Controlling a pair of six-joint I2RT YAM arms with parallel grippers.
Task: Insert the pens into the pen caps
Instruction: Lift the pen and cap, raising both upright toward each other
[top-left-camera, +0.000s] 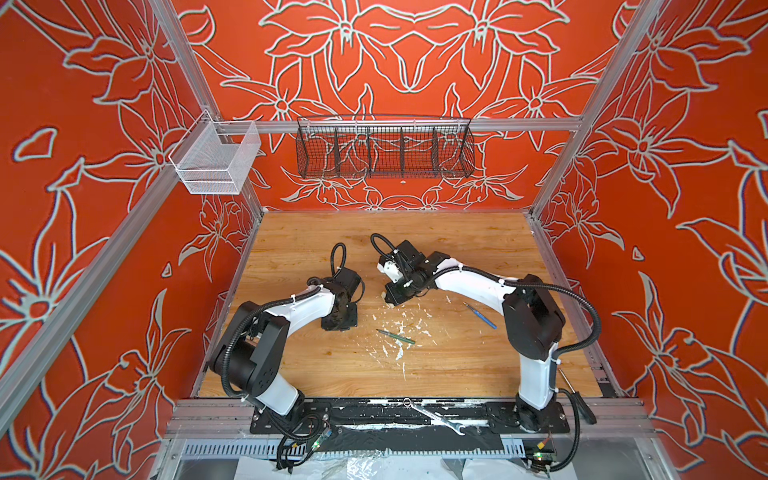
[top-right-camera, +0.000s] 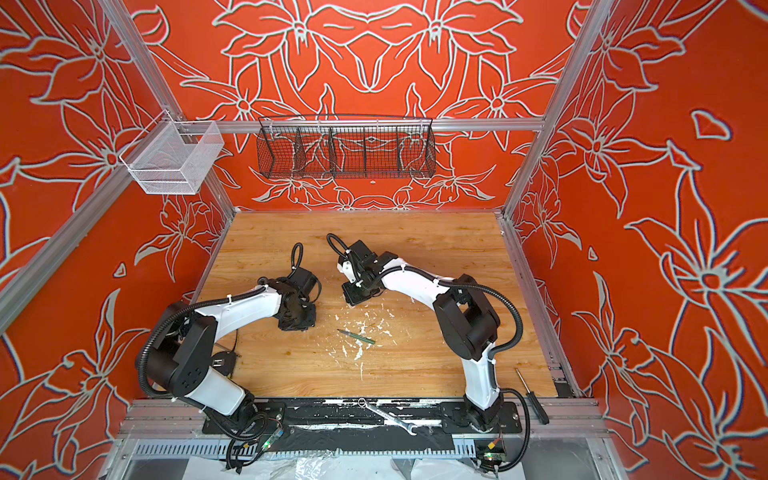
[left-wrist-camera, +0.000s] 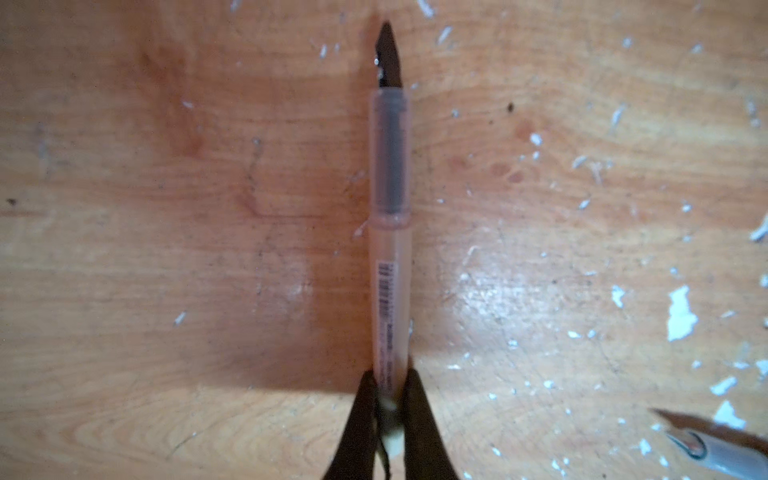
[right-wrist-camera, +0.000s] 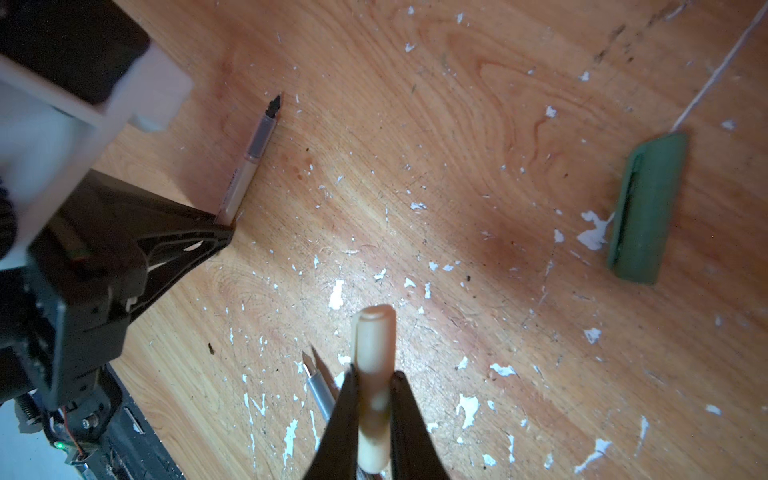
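Step in hand: bringing the beige pen and its cap together, judged from one being gripped in each arm.
Left end effector (left-wrist-camera: 388, 376): clenched on the rear end of the beige pen (left-wrist-camera: 390, 249), left of the desk's middle.
Beige pen: it juts straight out past the fingers, dark tip leading, low over the desk (top-left-camera: 457, 249). I cannot tell whether it rests on the wood or is just lifted.
Right end effector (right-wrist-camera: 374, 374): grasping the beige cap (right-wrist-camera: 374, 340) across its middle, just right of the left one and a little farther back.
Cap's mouth: whether the free end is the open one is unclear.
Doing it well: lift the pen clear and turn its tip toward the cap's open end. Line up both axes before pushing, and press slowly. The rear grip leaves a long free length, so the tip may swing or slip sideways.
Green pen (top-left-camera: 395, 336): flat on the desk, near the middle, its tip close beneath the right end effector. Keep the cap above it.
Blue pen (top-left-camera: 480, 315): right of centre, beside the right arm.
Green cap (right-wrist-camera: 646, 208): lying on the desk, apart from both arms.
Blue cap: not seen.
Clutter: white flecks (top-left-camera: 390, 324) litter the centre. A wrench (top-left-camera: 436, 417) and screwdriver (top-left-camera: 575, 395) lie on the near edge, out of the way.
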